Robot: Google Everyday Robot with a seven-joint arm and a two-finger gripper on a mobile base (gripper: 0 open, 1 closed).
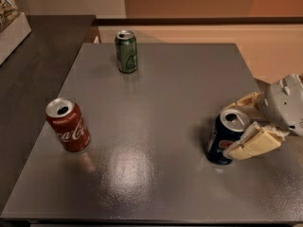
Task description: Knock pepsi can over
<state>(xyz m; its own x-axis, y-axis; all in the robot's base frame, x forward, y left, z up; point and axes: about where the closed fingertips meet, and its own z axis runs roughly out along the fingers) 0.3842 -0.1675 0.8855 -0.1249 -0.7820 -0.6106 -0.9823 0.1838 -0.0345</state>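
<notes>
The pepsi can (218, 141), dark navy with a silver top and a round logo, stands at the table's right side. My gripper (244, 124) comes in from the right edge. Its cream fingers are spread, one (251, 145) pressed against the can's right side near the top, the other (246, 100) behind the can. The can sits between them, not clamped.
A red Coca-Cola can (67, 125) stands at the left of the grey table (156, 93). A green can (126, 51) stands at the back. A dark counter (33, 56) with a white box (12, 25) adjoins the table on the left.
</notes>
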